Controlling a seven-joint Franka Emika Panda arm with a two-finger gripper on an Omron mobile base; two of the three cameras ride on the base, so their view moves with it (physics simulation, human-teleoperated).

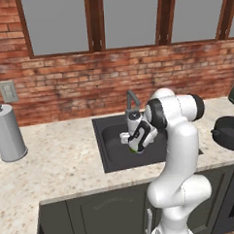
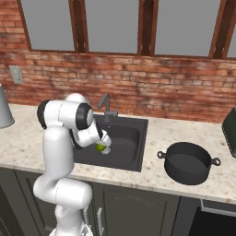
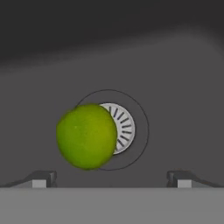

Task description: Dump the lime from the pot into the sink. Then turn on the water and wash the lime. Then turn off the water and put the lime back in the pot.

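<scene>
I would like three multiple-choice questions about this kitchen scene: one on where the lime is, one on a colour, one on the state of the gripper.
1. Where is the lime?
A. in the pot
B. over the sink, partly covering the drain in the hand view
C. on the counter beside the canister

2. What colour is the pot?
A. dark grey-black
B. red
C. white

3. How does the gripper stand?
A. shut on the lime
B. shut on the faucet
C. open, fingertips wide apart

Answers:
1 B, the lime overlaps the silver drain of the sink.
2 A, the pot on the counter is dark.
3 C, the hand view shows both fingertips far apart with the lime between and beyond them.
</scene>
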